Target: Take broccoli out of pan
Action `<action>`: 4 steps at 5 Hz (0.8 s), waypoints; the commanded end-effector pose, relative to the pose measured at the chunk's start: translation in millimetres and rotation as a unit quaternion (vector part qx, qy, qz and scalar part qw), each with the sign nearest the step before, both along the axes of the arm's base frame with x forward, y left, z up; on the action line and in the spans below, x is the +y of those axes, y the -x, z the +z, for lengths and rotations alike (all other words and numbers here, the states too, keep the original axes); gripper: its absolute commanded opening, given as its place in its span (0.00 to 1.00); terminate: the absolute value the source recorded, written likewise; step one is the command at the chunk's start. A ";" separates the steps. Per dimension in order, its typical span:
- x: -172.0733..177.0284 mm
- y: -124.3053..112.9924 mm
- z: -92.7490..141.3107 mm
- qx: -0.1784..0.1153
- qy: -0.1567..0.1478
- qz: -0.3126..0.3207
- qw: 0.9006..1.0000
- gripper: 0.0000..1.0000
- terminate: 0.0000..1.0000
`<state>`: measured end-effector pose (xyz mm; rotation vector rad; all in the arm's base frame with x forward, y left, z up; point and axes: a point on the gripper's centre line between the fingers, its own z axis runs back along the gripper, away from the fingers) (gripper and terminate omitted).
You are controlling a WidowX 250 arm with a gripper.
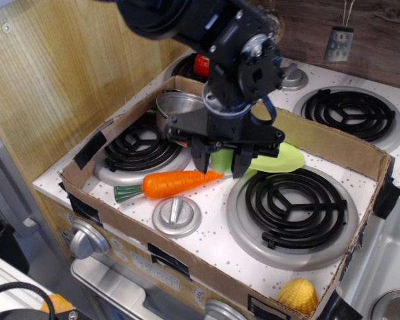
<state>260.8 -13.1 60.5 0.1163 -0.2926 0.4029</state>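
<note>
My gripper [221, 163] hangs low over the toy stove, between the carrot's tip and the green plate. It is shut on the pale lime-green broccoli [222, 159], which shows between the two black fingers [201, 160]. The shiny steel pan [175, 107] stands behind and to the left of the gripper, on the back of the left burner. The arm hides the pan's right half, so I cannot see inside it. The broccoli is outside the pan, just above the stove top.
An orange carrot [175, 183] lies just left of the gripper. A flat green plate [283, 157] lies to its right, partly hidden. A cardboard wall [333, 143] rings the stove. Yellow corn [298, 295] sits at the front right corner. A black burner [292, 207] is at the right.
</note>
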 end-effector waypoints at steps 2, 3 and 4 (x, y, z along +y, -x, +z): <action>-20.5 21.4 -12.2 0.000 0.053 0.084 0.995 0.00 0.00; -23.3 29.6 -19.2 0.004 0.065 0.098 0.993 0.00 0.00; -24.0 33.0 -23.5 -0.001 0.082 0.098 0.992 1.00 0.00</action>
